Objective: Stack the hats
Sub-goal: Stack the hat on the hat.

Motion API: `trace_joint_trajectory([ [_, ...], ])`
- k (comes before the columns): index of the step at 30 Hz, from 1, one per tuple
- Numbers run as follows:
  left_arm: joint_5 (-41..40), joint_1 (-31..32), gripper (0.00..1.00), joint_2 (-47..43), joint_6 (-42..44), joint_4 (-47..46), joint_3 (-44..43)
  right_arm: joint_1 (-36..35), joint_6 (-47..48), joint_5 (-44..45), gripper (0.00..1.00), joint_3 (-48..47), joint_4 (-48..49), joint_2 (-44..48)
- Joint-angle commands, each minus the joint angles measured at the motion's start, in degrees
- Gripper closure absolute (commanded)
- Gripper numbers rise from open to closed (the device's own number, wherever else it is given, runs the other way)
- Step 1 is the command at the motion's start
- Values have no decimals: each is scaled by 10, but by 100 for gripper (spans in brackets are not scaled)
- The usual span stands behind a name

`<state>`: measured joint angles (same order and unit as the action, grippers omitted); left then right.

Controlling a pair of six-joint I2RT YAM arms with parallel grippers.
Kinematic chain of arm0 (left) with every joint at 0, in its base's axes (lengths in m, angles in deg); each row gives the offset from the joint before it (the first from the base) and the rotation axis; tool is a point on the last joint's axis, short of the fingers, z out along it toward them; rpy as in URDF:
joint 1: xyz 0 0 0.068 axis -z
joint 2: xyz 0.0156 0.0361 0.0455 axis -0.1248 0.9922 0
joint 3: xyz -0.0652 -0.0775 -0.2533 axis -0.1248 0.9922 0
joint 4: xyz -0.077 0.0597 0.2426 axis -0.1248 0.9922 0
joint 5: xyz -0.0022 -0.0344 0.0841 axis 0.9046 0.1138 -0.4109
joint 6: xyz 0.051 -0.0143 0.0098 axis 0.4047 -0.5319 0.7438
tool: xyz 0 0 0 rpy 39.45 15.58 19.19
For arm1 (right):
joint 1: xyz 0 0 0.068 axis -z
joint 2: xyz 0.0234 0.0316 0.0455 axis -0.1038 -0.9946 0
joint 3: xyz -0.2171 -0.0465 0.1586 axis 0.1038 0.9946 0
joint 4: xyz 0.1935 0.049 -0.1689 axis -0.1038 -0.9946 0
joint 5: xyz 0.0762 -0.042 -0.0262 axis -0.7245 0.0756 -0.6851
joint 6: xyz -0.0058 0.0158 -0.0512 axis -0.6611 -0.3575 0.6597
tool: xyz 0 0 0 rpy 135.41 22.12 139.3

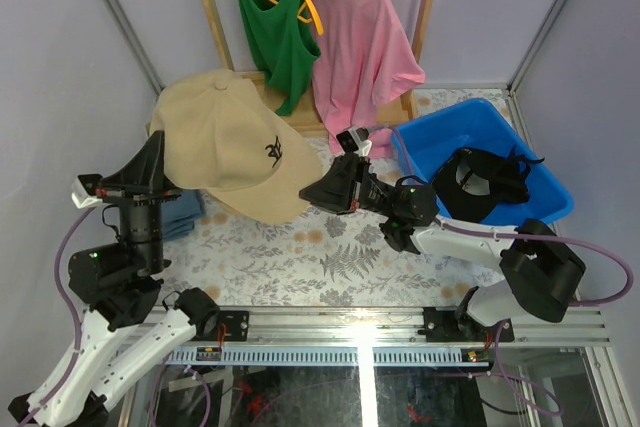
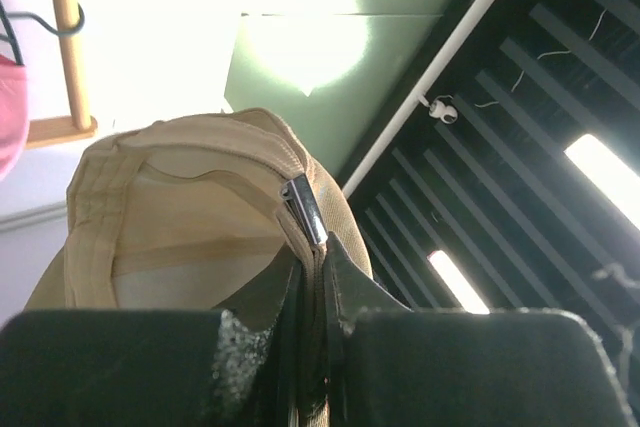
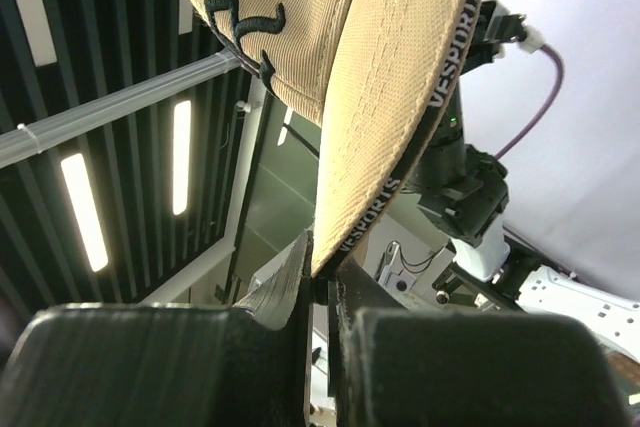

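Left hand (image 2: 318,282) tight on tan hat (image 1: 222,137) back strap, right hand (image 3: 320,282) tight on brim.

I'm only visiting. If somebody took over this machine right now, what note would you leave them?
Left end effector: shut on the back strap of the tan cap.
Right end effector: shut on its brim edge.
Things: the tan cap is held up between both arms. A black cap lies in the blue bin. The blue-grey fabric by the left arm may be a cap; hard to tell.
Done: no stack visible yet.
Left: set the tan cap onto another cap, then add the rest.
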<state>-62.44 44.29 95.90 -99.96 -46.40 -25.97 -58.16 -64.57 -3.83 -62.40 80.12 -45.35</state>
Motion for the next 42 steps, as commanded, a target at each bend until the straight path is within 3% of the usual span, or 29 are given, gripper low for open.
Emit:
trace_joint_trajectory([
  [1, -48, 1, 100, -20, 88, 33, 0, 5, 25, 22, 100, -19, 13, -14],
  [8, -66, 1, 100, -18, 175, 52, 27, 54, 37, 26, 98, -9, 12, -53],
  [22, -70, 0, 100, 4, 307, -46, 146, 140, 17, -8, 95, -17, 86, -206],
  [35, -127, -7, 100, 11, 398, -49, 173, 166, 37, -26, 93, -24, 83, -266],
  [42, -110, -42, 100, 48, 420, -27, 162, 172, 42, -30, 92, -33, 83, -290],
])
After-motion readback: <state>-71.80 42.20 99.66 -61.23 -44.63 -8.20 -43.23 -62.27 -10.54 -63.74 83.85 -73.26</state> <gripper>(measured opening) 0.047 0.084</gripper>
